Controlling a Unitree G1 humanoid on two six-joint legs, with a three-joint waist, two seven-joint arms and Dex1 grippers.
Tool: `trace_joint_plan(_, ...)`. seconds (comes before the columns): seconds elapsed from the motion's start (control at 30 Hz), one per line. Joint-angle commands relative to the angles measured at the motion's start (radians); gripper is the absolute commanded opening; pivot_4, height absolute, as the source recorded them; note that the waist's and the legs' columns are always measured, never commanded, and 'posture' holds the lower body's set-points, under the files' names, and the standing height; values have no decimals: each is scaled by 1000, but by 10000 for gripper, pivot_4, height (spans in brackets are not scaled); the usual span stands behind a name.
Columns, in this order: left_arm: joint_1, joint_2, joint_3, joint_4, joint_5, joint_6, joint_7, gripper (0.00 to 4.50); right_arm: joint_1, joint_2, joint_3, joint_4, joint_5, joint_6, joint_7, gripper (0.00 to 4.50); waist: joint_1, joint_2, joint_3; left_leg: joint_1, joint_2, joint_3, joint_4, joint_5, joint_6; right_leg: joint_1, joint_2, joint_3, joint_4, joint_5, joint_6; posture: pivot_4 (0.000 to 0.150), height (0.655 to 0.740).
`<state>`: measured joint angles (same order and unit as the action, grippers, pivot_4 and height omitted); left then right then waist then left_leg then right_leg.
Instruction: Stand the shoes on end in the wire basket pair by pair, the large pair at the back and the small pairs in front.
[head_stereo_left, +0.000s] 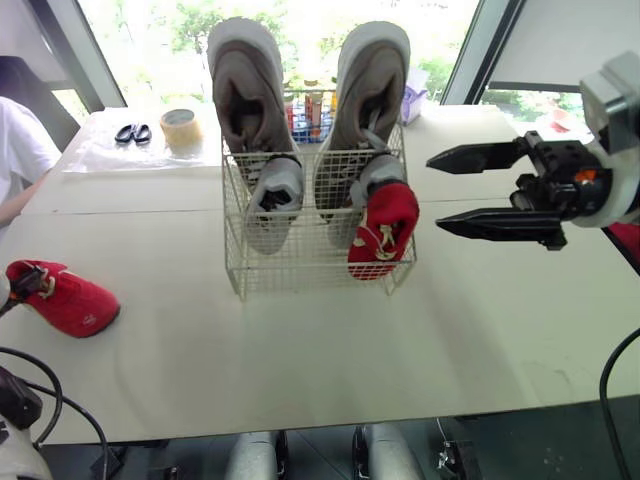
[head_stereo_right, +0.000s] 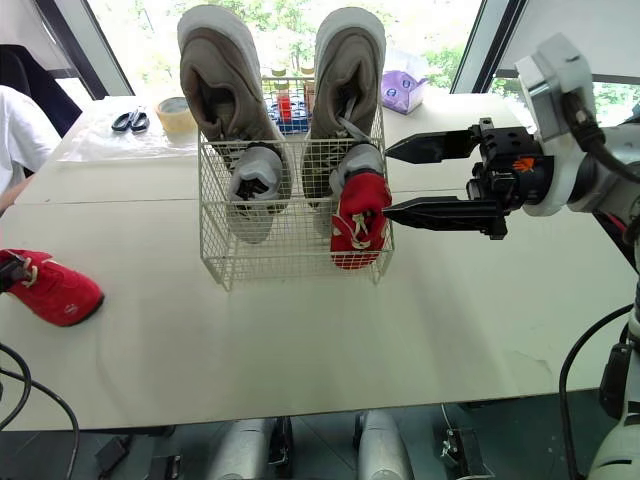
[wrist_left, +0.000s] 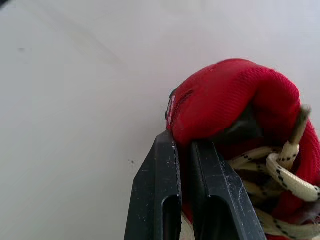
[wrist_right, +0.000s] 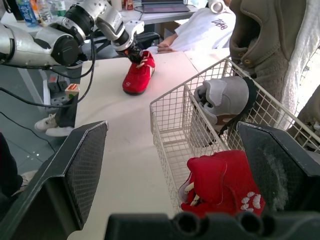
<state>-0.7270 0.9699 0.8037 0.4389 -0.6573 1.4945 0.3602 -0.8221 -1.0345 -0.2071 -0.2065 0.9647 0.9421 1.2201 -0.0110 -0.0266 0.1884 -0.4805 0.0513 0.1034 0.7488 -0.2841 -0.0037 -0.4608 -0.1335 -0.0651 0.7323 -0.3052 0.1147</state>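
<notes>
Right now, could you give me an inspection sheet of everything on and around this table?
Surface: white table.
Job's things: wire basket holds large beige pair upright at back, two grey shoes and one red shoe in front; second red shoe lies on table.
Clutter: scissors, tape roll, tissue pack.
Pincers: left pincer shut on second red shoe; right pincer open beside basket.
Cables: black cables at near edge.
Surroundings: window; a person's white sleeve.

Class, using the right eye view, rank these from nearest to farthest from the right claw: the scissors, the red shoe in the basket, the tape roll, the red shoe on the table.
Measured from the right claw:
1. Red shoe in the basket, right beside the claw, front right.
2. Tape roll, far back on the left.
3. Scissors, just left of the tape.
4. Red shoe on the table, far left.
</notes>
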Motion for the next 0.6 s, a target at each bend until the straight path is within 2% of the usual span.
trace_joint_plan(0.03,-40,7,-41,-338,-28,-148,-128,592,-36,7,-7,32,2,-16,12,45000,6,-4,0,-1,0,-1,1,0,0,0,0,-1,0,0,0,1500,6675)
trace_joint_plan(0.17,-63,-45,-42,-593,-71,-334,-260,592,-44,25,20,76,-29,-43,30,45000,5,-6,-1,-2,0,-2,2,-2,-2,1,-3,-2,-1,0,-1,1500,6675)
trace_joint_plan(0.27,-110,-96,-46,-739,-103,-430,-289,592,-58,34,36,136,-59,-62,48,45000,0,-6,-1,-2,-1,-1,3,-1,1,1,-3,-2,-2,1,-1,1500,6675)
trace_joint_plan(0.33,-144,-142,-51,-819,-135,-464,-277,592,-71,36,47,176,-80,-70,59,45000,0,-6,-1,-2,-1,-1,3,-1,1,1,-2,-2,-1,1,-1,1500,6675)
trace_joint_plan(0.47,-118,-173,-156,-989,-137,-502,-290,592,-103,42,71,255,-117,-79,80,45000,-2,-6,-1,-1,-1,0,3,-1,1,1,-1,-2,-1,1,-1,1500,6675)
trace_joint_plan(0.6,-82,-249,-239,-1140,-240,-475,-272,592,-143,45,101,339,-169,-87,104,45000,0,-6,-1,-1,-2,0,4,-1,2,2,0,-2,0,1,-1,1500,6675)
